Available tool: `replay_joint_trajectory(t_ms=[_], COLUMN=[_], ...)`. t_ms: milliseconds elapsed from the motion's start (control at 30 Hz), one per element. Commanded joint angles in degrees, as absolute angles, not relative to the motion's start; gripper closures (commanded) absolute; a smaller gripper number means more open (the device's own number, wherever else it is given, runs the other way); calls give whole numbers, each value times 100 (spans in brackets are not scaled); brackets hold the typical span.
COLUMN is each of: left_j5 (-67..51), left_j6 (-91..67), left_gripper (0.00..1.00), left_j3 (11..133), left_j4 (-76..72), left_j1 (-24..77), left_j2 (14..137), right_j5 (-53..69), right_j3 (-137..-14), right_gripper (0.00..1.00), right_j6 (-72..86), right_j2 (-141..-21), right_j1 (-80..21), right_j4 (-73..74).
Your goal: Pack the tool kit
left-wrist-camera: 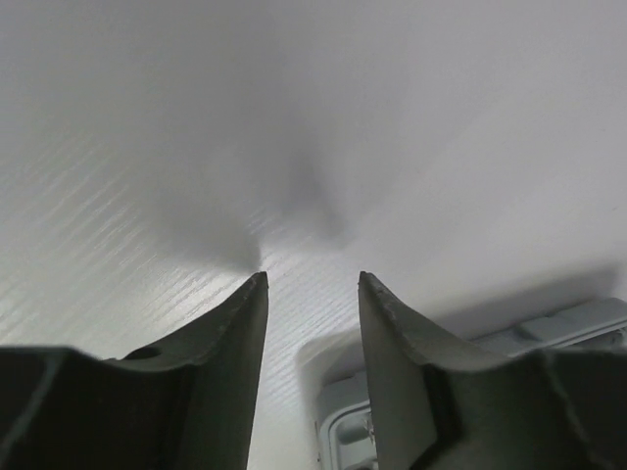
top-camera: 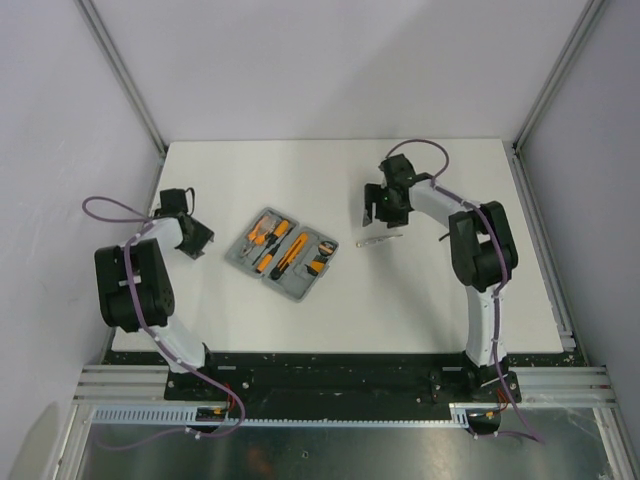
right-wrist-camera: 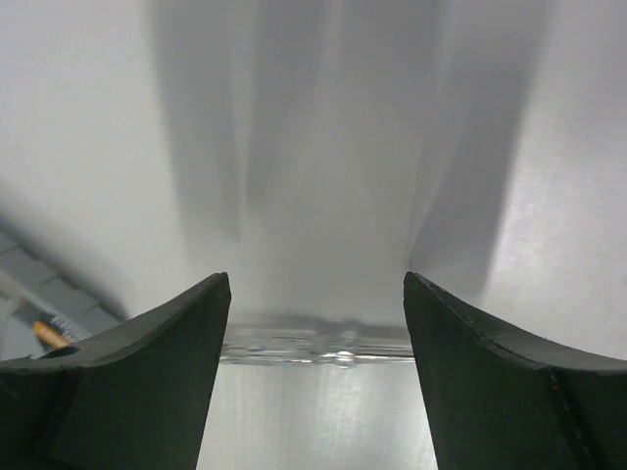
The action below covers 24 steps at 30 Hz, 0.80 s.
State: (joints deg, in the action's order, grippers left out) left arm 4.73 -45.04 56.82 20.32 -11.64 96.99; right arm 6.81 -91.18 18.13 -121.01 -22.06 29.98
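The grey tool case (top-camera: 282, 254) lies open on the white table, left of centre, with orange-and-black tools (top-camera: 272, 243) in its slots. My left gripper (top-camera: 197, 238) is open and empty just left of the case. In the left wrist view (left-wrist-camera: 312, 279) a grey case corner (left-wrist-camera: 345, 431) shows between and below the fingers. My right gripper (top-camera: 375, 217) is open and hovers over a small clear, glassy piece (top-camera: 378, 241) that lies on the table right of the case. In the right wrist view (right-wrist-camera: 316, 279) that clear piece (right-wrist-camera: 318, 348) lies crosswise between the fingers, which do not touch it.
The case edge with an orange tool tip (right-wrist-camera: 47, 333) shows at the lower left of the right wrist view. Grey walls and aluminium frame posts (top-camera: 125, 75) enclose the table on three sides. The black base rail (top-camera: 320, 372) runs along the near edge.
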Motion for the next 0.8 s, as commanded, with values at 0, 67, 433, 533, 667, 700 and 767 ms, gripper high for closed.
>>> replay_joint_trajectory(t_ms=[0,67,433,533,667,700,767], left_j5=[414,262,-544,-702,-807,-834,-896], left_j6=[-4491,-4469,-4509,-4482,-4505,-4511,-4516], left_gripper=[59,68,93,93,92,92,92], left_j3=[5910,5905,5193,5190,5152,5121,5035], left_j4=[2027,2029,2015,2016,2016,2019,2016], left_j1=[-1213,-1213,-1069,-917,-729,-698,-647], left_j2=[9879,9932,9668,9762,9786,9771,9744], right_j5=[650,663,436,480,524,526,518], right_j3=[-8800,-8667,-7950,-7749,-7589,-7569,-7555], right_gripper=[26,29,51,53,54,54,54], right_j6=[1947,1957,2457,2629,2778,2800,2831], right_j2=[-11818,-11805,-11418,-11244,-11058,-11036,-11023], right_j1=[-1980,-1954,-2040,-2073,-2191,-2242,-2347], right_j4=[2873,2889,3379,3445,3466,3469,3484])
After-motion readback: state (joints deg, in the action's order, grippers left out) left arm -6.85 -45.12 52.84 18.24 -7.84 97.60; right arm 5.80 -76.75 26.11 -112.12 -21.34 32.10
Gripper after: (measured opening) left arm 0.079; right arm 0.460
